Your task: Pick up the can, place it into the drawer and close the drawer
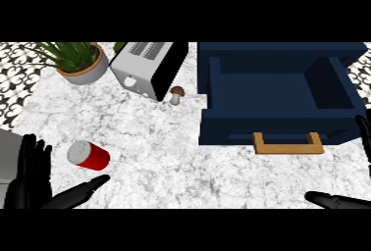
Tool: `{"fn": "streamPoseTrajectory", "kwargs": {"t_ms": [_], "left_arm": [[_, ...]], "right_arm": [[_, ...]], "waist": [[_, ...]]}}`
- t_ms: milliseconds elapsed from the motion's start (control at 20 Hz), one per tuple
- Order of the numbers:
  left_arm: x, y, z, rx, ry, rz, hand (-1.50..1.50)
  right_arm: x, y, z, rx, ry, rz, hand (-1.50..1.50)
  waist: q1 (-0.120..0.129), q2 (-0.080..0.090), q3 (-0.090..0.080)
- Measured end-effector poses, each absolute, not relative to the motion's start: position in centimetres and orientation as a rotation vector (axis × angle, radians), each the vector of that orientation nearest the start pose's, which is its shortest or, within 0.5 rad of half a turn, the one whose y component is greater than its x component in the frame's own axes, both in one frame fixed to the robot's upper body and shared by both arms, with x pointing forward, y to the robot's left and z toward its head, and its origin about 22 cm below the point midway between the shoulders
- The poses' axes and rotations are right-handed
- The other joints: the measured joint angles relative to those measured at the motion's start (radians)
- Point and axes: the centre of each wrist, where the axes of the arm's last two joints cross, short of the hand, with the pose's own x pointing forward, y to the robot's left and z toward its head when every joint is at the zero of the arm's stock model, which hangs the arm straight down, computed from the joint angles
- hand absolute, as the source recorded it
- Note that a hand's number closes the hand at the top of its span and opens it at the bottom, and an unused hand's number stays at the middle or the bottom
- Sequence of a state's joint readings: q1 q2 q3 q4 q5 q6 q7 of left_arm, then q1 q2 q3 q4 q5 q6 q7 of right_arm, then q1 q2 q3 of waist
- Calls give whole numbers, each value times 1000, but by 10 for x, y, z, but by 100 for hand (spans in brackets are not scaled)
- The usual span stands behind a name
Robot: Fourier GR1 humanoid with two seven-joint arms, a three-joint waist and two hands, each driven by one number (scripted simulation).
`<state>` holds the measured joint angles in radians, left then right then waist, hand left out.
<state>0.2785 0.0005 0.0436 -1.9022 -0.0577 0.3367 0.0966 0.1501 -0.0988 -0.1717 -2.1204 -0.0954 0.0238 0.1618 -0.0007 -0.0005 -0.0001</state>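
My left hand (pixel 29 171) stands at the near left edge of the counter, fingers straight and pointing away from me, thumb stretched out to the right along the marble; it holds nothing. My right hand (pixel 337 200) shows at the near right corner, with a thumb lying low and dark fingers rising along the right edge beside the drawer, spread and likewise holding nothing.

Just right of my left fingers, and just beyond the thumb, is one can (pixel 88 155), red with a pale lid, standing upright with the lid on top. It rests on the counter (pixel 174 147), touching neither hand, well apart from the drawer.

One dark blue drawer (pixel 279 95) stands pulled out at the far right, its inside bare, with one tan handle (pixel 287 143) jutting from its near face.

Farther out on the left half I count one silver toaster (pixel 148 66) with a black side, one small brown mushroom (pixel 176 94) upright just beside the toaster's near right corner (between toaster and drawer), and one potted plant (pixel 78 61) in a grey pot at the far left.
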Motion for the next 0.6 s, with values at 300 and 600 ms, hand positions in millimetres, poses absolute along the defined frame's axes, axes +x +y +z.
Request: {"fn": "streamPoseTrajectory", "kwargs": {"t_ms": [300, 600], "left_arm": [[175, 263, -9, 464, -1498, 372, -150], [176, 274, -42, 483, -1470, 399, -150]], "right_arm": [[172, -288, 109, -189, -1837, -70, -150], [171, -292, 116, -189, -1836, -72, -150]], "waist": [[-1, 0, 0], [0, 0, 0]]}}
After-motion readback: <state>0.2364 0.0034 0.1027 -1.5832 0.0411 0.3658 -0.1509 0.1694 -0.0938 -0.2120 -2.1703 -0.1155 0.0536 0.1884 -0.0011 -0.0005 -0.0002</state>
